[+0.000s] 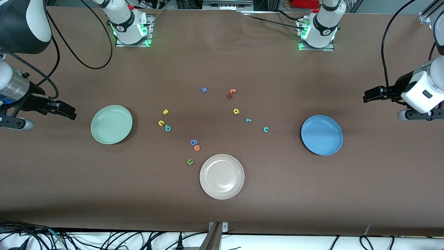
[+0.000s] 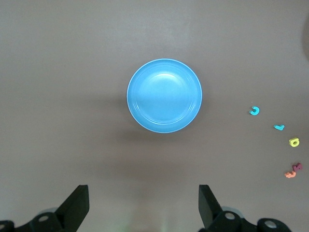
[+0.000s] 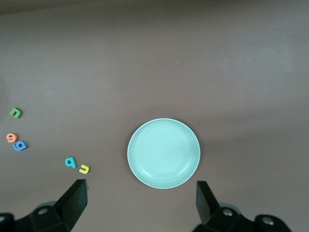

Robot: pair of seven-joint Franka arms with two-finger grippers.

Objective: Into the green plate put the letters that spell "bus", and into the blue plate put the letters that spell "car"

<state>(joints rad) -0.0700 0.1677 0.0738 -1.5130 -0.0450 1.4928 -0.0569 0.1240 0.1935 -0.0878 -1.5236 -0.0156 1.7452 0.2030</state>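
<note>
Front view, nearest me the cream plate [image 1: 222, 176], green plate [image 1: 111, 124] toward the right arm's end, blue plate [image 1: 322, 135] toward the left arm's, bus letters [image 1: 164, 122] and car letters [image 1: 249, 120] on the table between them; left wrist view, left gripper [image 2: 143, 205] fingers apart above bare table beside the blue plate [image 2: 164, 95]; right wrist view, right gripper [image 3: 141, 203] fingers apart, empty, beside the green plate [image 3: 163, 152].

blue plate [image 2: 164, 95] on table, fingers [image 2: 77, 204] spread, letters nearby

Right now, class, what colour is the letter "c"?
Teal; the letter "c" shows best in the left wrist view.
</note>
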